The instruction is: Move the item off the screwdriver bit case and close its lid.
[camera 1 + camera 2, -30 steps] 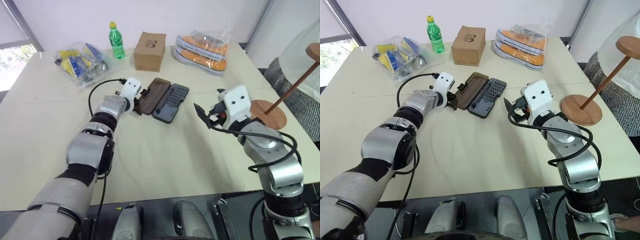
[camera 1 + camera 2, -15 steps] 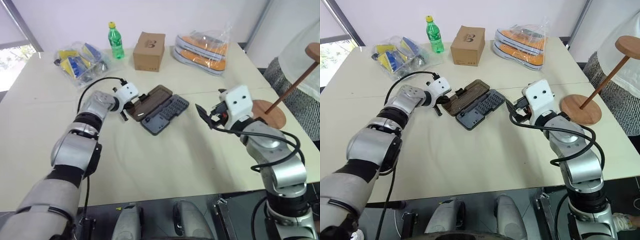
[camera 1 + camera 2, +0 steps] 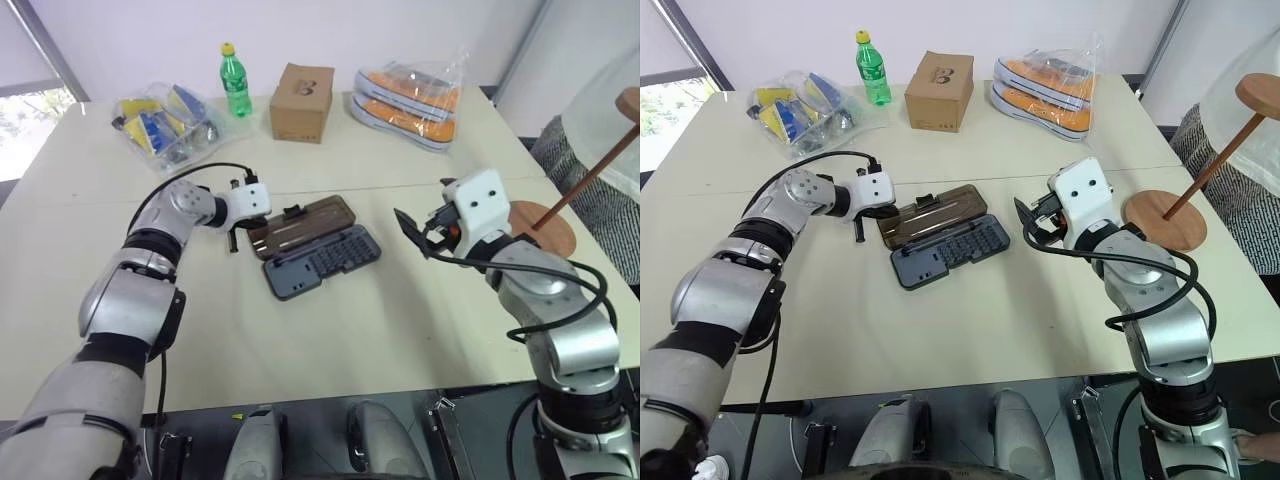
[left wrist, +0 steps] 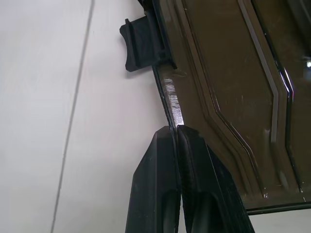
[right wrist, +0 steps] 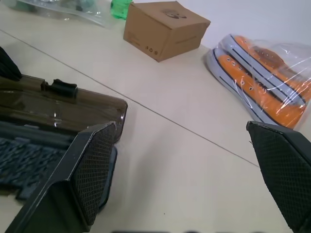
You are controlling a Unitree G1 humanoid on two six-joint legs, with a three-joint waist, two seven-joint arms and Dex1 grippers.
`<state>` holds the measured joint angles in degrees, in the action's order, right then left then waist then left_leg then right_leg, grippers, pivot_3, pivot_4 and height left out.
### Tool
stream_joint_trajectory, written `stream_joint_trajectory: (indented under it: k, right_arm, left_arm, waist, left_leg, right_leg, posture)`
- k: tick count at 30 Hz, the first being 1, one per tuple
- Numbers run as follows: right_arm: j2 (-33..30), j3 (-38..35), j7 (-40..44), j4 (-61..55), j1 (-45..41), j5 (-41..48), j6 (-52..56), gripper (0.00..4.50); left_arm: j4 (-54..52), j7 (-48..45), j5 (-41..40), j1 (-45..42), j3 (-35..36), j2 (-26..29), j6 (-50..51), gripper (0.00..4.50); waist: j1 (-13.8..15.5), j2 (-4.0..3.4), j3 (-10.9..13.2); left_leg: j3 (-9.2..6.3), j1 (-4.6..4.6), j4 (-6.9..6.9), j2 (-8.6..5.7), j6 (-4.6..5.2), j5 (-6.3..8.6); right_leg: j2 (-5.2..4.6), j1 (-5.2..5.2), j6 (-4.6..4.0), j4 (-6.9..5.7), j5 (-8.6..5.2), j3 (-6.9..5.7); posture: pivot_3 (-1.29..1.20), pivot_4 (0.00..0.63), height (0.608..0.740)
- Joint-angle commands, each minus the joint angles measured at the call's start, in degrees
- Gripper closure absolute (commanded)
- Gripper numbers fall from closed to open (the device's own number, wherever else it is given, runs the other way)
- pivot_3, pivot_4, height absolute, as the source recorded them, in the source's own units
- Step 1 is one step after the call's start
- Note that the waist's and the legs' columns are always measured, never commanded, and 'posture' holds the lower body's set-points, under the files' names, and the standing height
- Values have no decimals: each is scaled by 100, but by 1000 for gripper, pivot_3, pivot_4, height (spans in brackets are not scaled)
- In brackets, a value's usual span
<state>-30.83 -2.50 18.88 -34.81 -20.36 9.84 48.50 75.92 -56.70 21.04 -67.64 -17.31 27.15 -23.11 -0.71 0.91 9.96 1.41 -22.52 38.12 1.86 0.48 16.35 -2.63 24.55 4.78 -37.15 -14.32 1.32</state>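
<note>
both halves of the case point(image 3: 940, 240) lie open flat mid-table, stand point(image 3: 1185, 190) already well off right, so the left gripper point(image 3: 860, 236), pinched shut and empty at the lid point(image 3: 930, 218) edge, may just shove it, while the right gripper point(image 3: 1032, 222) hangs wide open, empty.

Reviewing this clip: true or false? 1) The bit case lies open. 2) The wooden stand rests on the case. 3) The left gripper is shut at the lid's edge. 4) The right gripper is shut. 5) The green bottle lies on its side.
1) True: the screwdriver bit case lies open, its lid flat on the table.
2) False: the wooden stand stands on the table, apart from the case.
3) True: the left gripper is shut against the lid's edge.
4) False: the right gripper is wide open.
5) False: the green bottle stands upright.
</note>
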Motion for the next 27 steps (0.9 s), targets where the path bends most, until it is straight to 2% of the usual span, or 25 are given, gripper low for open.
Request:
stream_joint_trajectory:
  k: [1,13,18,27]
  right_arm:
    - [-74,-133,16,-305,-132,13,-10,0]
    - [-100,-50,38,-250,-190,-32,-53,0]
    - [-118,-13,66,-214,-231,-57,-74,0]
    - [-174,12,108,-212,-268,-52,-60,0]
  left_arm:
    - [14,-286,299,63,-262,123,-600,4437]
    - [61,134,628,-90,-570,316,-1920,4437]
    - [75,684,977,-163,-811,326,-2312,4437]
    - [120,447,988,-43,-830,248,-2732,4437]
  waist:
    - [-3,0,0]
    - [-11,0,0]
    - [-9,0,0]
    - [-5,0,0]
  left_leg:
    - [0,0,0,0,0,0]
    - [-1,1,0,1,0,0]
    - [0,1,0,0,0,0]
    - [1,1,0,0,0,0]
  right_leg:
    - [0,0,0,0,0,0]
    - [0,0,0,0,0,0]
    - [0,0,0,0,0,0]
    - [0,0,0,0,0,0]
  posture:
    - [0,150,740]
    - [0,150,740]
    - [0,150,740]
    - [0,150,740]
